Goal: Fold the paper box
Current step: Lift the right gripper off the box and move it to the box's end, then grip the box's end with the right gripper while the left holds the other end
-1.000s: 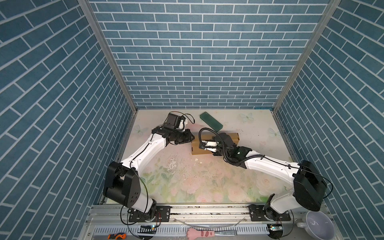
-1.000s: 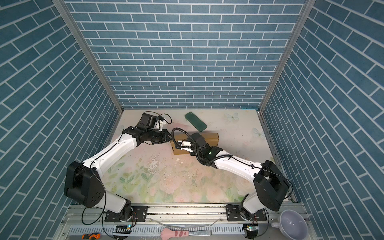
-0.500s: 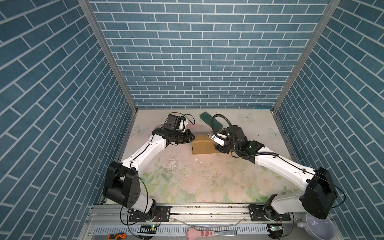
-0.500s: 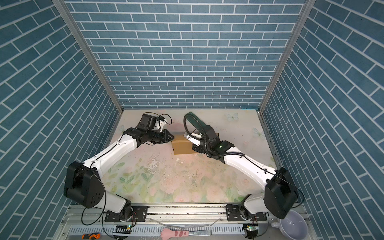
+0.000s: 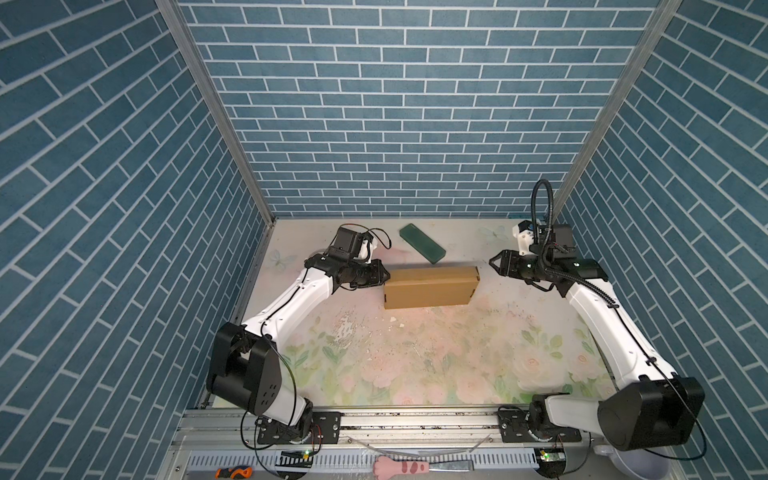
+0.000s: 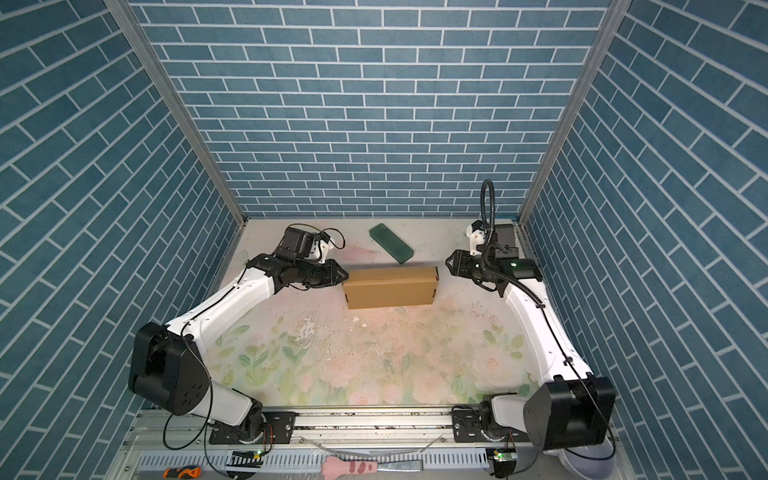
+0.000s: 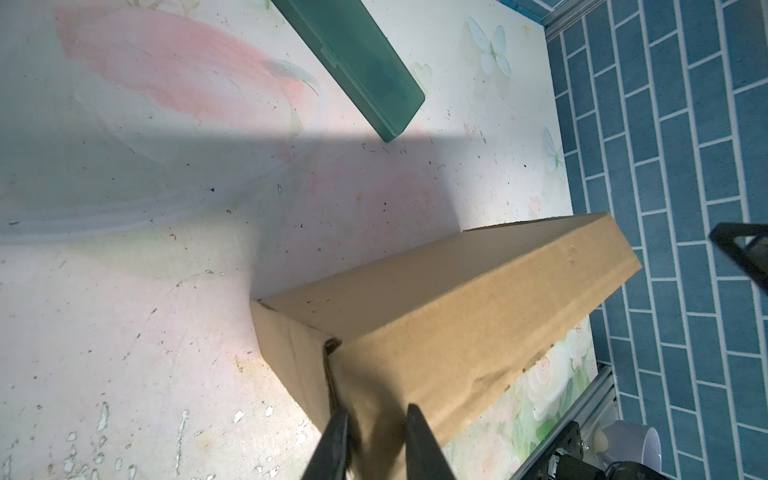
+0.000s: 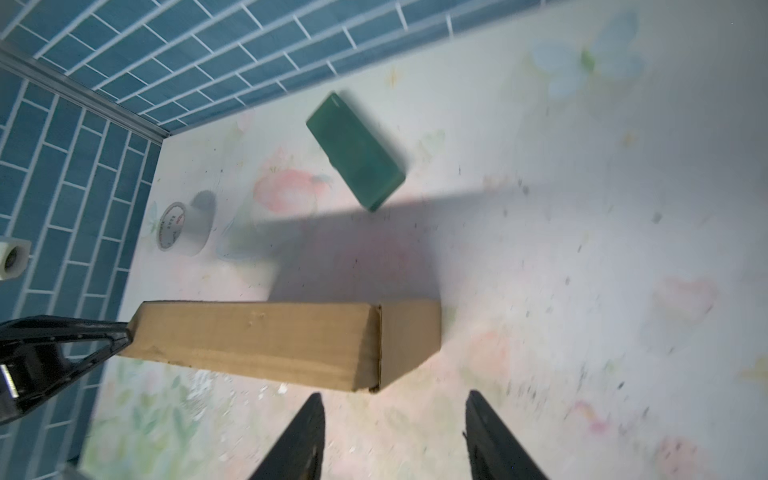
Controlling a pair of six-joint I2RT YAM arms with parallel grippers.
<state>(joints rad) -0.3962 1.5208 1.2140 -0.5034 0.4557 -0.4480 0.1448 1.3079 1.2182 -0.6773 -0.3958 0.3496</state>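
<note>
The paper box (image 5: 430, 286) (image 6: 390, 286) lies closed on the table mat, a plain brown shallow oblong. My left gripper (image 5: 385, 276) (image 6: 344, 276) is at its left end. In the left wrist view its fingers (image 7: 337, 422) stand a narrow gap apart, over the box's (image 7: 457, 299) corner. My right gripper (image 5: 492, 264) (image 6: 449, 264) hovers a short way off the box's right end, touching nothing. In the right wrist view it (image 8: 395, 409) is open and empty, with the box's (image 8: 266, 336) end just beyond its tips.
A dark green flat block (image 5: 422, 248) (image 6: 390, 248) (image 8: 355, 151) lies slantwise just behind the box. A white tape roll (image 8: 178, 226) stands near the back left wall. An orange screwdriver (image 5: 232, 471) and a pink paw-shaped tool (image 5: 401, 465) rest on the front rail.
My right gripper has come off the box and pulled back to the right, past its right end. The left gripper has stayed over the box's left corner.
</note>
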